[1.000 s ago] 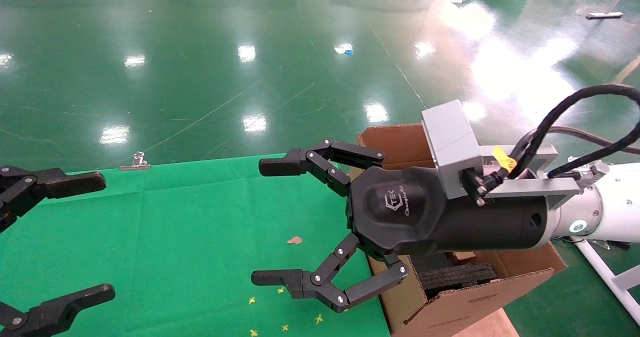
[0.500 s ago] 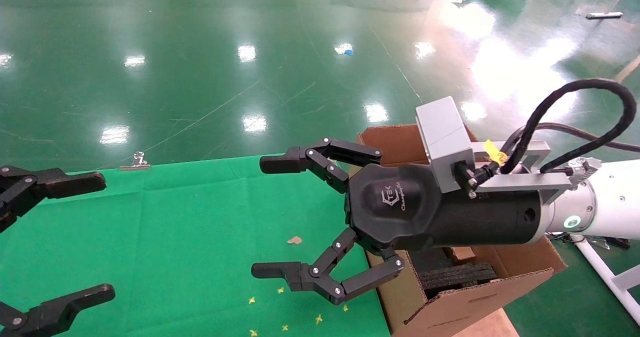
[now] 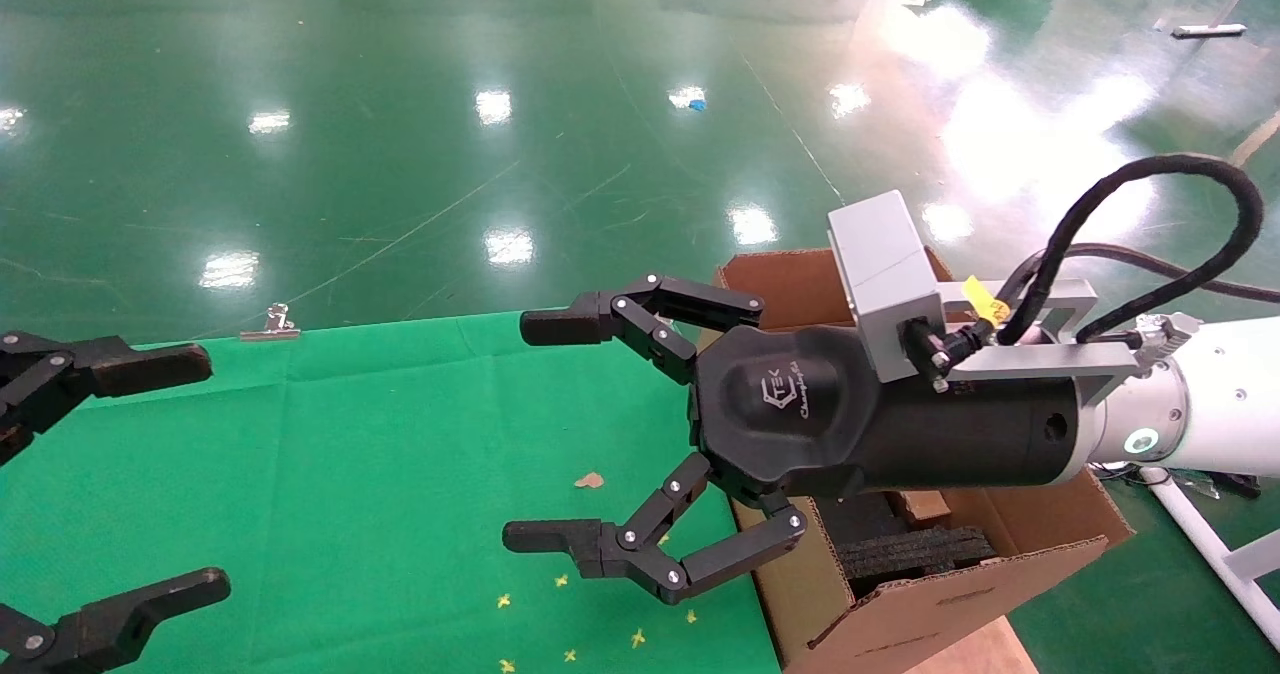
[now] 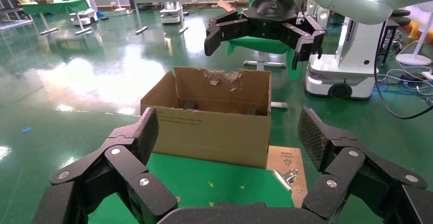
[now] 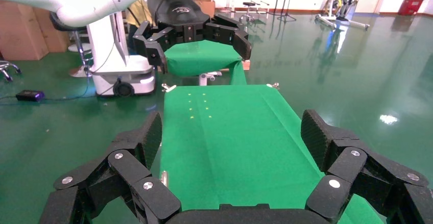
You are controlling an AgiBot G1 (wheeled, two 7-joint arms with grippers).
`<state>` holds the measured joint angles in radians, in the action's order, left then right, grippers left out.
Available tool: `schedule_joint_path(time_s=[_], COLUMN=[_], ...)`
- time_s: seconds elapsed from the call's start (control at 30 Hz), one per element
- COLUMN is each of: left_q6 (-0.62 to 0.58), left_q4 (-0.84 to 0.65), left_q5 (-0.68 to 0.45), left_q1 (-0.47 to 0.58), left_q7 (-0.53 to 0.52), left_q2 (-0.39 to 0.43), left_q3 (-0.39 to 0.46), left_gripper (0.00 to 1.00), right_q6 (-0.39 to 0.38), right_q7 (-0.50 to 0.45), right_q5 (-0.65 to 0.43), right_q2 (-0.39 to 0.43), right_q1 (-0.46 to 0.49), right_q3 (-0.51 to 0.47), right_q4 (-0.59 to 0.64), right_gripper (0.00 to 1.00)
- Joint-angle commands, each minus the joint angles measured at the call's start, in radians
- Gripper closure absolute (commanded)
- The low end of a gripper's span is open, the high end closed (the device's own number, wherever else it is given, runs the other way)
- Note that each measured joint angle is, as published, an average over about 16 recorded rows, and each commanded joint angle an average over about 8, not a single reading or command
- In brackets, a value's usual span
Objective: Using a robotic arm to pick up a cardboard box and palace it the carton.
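We see the carton [image 3: 960, 564] standing at the right end of the green cloth [image 3: 350, 474], directly under the black body of the right gripper [image 3: 545, 432], whose fingers reach past the carton's near wall and hang in the air over the cloth. The carton is brown corrugated cardboard with upright flaps; in the left wrist view its far flap [image 4: 223, 76] is torn and ragged along the top, and in the head view dark ribbed foam [image 3: 905, 552] fills its inside. We cannot find the slim cardboard box in any view, so we cannot tell where it lies. The right gripper's black jointed fingers are spread wide apart, holding and touching nothing. Behind them come a smooth black housing, a grey camera block [image 3: 885, 279], a looping black cable [image 3: 1150, 224] and the white robotic arm [image 3: 1215, 404] with its green-lit ring. The left gripper [image 3: 150, 474] hangs at the cloth's left side, its fingers likewise wide apart and empty. A metal clip [image 3: 270, 324] holds the cloth's far edge, above a glossy green floor [image 3: 400, 104].
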<state>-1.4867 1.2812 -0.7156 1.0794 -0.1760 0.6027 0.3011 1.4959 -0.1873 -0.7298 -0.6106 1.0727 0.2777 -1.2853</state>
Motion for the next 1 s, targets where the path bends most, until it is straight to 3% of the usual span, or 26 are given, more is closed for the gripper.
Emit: schedule_joint_path(time_s=[0.03,1.0], left_q6=[0.0,0.0], left_q4=[0.0,0.0], left_q5=[0.0,0.0], left_q1=[0.0,0.0], left_q7=[0.0,0.0], left_q2=[0.0,0.0], left_q3=[0.0,0.0], left_gripper=[0.0,0.0], right_q6=[0.0,-0.001], right_q7=[0.0,-0.001], right_q5=[0.0,-0.001], right_q2=[0.0,-0.001], right_q1=[0.001,0.003], right_q3=[0.001,0.003], right_q4=[0.001,0.003], right_gripper=[0.0,0.0])
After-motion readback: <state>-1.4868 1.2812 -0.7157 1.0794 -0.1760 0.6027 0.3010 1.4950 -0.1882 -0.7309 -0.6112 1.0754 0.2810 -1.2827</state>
